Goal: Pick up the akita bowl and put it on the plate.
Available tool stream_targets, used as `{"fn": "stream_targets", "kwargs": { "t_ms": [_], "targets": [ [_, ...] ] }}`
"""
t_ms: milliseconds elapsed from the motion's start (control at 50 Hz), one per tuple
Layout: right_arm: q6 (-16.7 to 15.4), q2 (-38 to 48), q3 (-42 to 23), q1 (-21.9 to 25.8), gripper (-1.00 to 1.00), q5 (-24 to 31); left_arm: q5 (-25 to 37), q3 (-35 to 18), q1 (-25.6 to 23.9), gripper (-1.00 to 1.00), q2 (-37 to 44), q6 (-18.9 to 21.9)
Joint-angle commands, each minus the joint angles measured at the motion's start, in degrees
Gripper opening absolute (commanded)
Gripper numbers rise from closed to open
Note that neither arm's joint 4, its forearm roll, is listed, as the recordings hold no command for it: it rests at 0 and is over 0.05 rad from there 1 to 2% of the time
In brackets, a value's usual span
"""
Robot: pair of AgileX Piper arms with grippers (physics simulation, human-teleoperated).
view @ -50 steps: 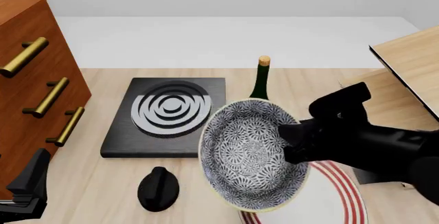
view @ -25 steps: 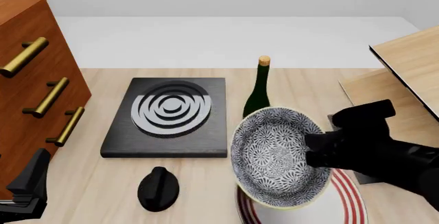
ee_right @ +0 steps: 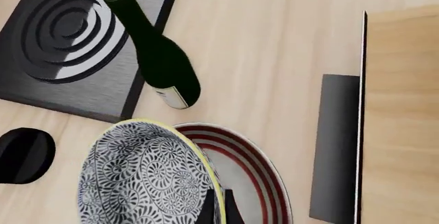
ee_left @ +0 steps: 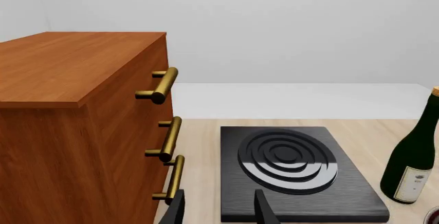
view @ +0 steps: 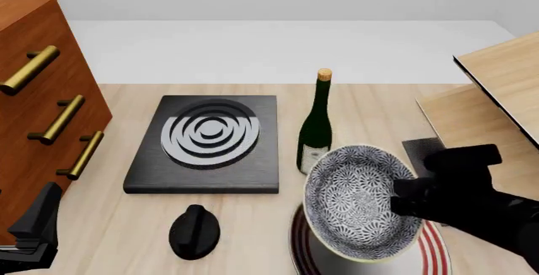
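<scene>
The akita bowl (view: 360,202), patterned blue-grey and white with a pale rim, hangs tilted on its side with its inside facing the front camera. My right gripper (view: 402,203) is shut on its right rim. The bowl is over the left part of the plate (view: 433,245), a white disc with red rings that is mostly covered by the bowl and arm. In the right wrist view the bowl (ee_right: 137,178) shows its broad patterned face before the plate (ee_right: 255,168), with the gripper (ee_right: 217,209) pinching the rim. My left gripper (ee_left: 219,211) is open and holds nothing, low at the front left (view: 35,226).
A green wine bottle (view: 317,127) stands just behind the bowl. A black stove (view: 206,142) with grey rings lies at centre left, and a black knob-like object (view: 194,231) sits in front of it. A wooden dresser (view: 38,111) is at left, a wooden cabinet (view: 497,92) at right.
My right gripper has carried the bowl to the right and down, from in front of the stove and bottle to over the plate. The bottle now shows fully. The left arm has not moved.
</scene>
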Motion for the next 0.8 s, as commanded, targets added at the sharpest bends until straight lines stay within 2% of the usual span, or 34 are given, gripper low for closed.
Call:
{"fn": "stream_targets", "kwargs": {
  "t_ms": [20, 500, 800],
  "targets": [
    [0.7, -1.1, 2.0, -2.0, -1.00, -0.6, 0.0, 0.0, 0.0, 1.00, 0.0, 0.0],
    [2.2, -0.6, 5.5, -2.8, -1.00, -3.6, 0.0, 0.0, 0.0, 1.00, 0.0, 0.0],
    [3.1, 2.7, 7.2, -3.0, -1.00, -7.5, 0.0, 0.0, 0.0, 1.00, 0.0, 0.0]
  ]
}}
